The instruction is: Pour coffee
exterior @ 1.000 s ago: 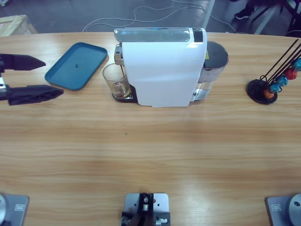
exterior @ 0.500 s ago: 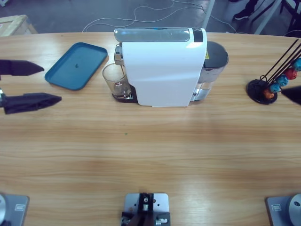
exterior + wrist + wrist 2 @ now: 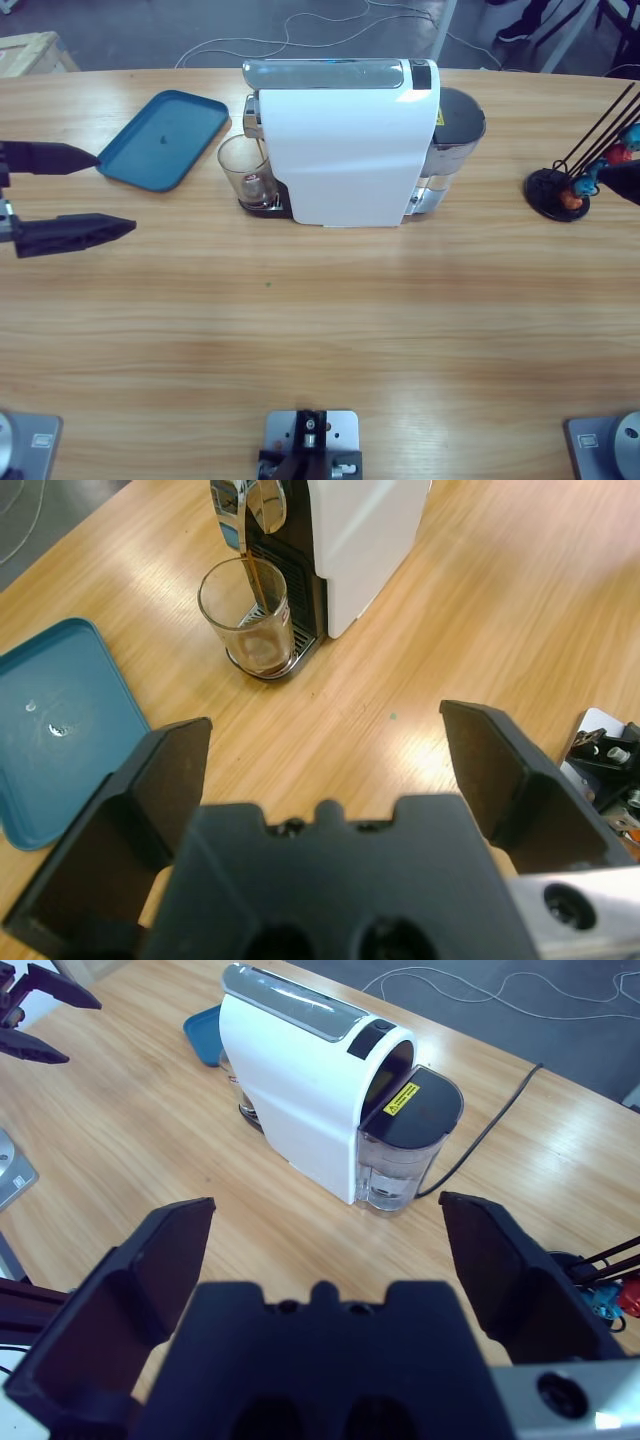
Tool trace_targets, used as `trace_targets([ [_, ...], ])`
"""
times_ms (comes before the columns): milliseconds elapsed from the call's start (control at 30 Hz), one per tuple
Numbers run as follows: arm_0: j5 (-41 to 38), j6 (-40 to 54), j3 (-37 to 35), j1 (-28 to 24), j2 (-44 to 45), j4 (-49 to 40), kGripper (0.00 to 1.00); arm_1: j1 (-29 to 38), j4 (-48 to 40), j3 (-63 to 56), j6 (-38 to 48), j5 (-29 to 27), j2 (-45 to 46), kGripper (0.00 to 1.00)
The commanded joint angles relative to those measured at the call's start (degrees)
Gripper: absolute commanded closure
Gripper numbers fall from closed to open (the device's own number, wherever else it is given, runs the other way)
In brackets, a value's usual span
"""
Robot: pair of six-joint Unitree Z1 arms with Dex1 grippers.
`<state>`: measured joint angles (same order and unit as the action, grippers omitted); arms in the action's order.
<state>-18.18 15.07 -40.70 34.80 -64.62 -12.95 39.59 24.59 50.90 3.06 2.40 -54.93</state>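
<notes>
A white coffee machine [image 3: 345, 145] stands at the back middle of the table. A clear glass [image 3: 245, 172] sits under its spout on the left end. In the left wrist view a thin brown stream [image 3: 250, 580] runs into the glass [image 3: 250, 620], and a little dark coffee [image 3: 262, 658] lies at its bottom. My left gripper [image 3: 115, 192] is open at the left edge, well apart from the glass, with nothing between its fingers [image 3: 325, 725]. My right gripper [image 3: 328, 1203] is open and empty; in the high view it [image 3: 622, 182] only pokes in at the right edge.
A blue tray [image 3: 160, 140] lies left of the machine, close to my left gripper. A black capsule holder [image 3: 560, 195] with red, blue and orange capsules stands at the far right, beside my right gripper. The machine's water tank [image 3: 405, 1150] and a black cable [image 3: 480, 1140] are at its right end.
My left gripper has shifted a little toward the table's front edge, still open. My right gripper has come into the high view at the right edge, next to the capsule holder.
</notes>
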Motion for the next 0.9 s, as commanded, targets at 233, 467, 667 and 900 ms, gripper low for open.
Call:
trace_targets([
  [233,0.5,-0.5,0.4,0.4,0.4,-0.2,0.0,0.4,0.7,-1.8,0.3,0.8,-1.7,0.0],
  [467,0.6,-0.5,0.1,0.4,-0.4,-0.1,0.0,0.4,0.8,-1.7,0.3,0.7,-1.8,0.0],
  [667,0.6,-0.5,-0.6,0.4,-0.9,-0.1,0.0,0.4,0.9,-1.7,0.3,1.7,-1.9,0.0],
  [900,0.5,-0.5,-0.3,0.4,-0.7,-0.1,0.0,0.4,1.5,-1.7,0.3,1.7,-0.8,0.0],
])
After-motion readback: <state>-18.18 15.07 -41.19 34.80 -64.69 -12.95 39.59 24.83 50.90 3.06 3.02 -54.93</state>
